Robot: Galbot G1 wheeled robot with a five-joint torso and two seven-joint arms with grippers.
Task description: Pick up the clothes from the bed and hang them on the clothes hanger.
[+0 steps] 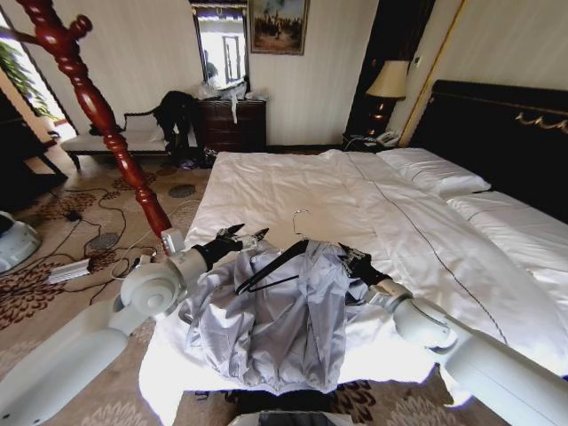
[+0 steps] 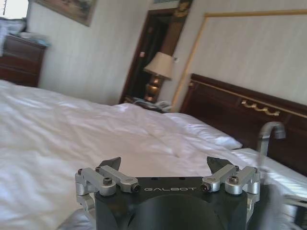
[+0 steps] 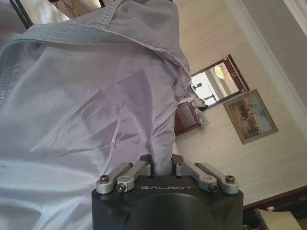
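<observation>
Jacket (image 1: 284,324) heaped at bed (image 1: 293,186) foot edge, hanger (image 1: 271,266) partly tucked under collar. Right gripper (image 1: 353,259) clenched on jacket shoulder; left gripper (image 1: 241,235) spread wide, empty, beside hanger. Step: dressing hanger. Next likely needs left steadying hanger while right drapes shoulder.

Hotel-style bedroom: bed (image 1: 293,191), bedside lamp (image 1: 388,84)

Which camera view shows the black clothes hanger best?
The head view. There the clothes hanger lies with one arm inside the grey jacket, its wire hook toward the bed. The right wrist view shows at most a dark bar at one corner, beside the jacket fabric. The left wrist view shows a bent silver piece, perhaps the hook.
</observation>
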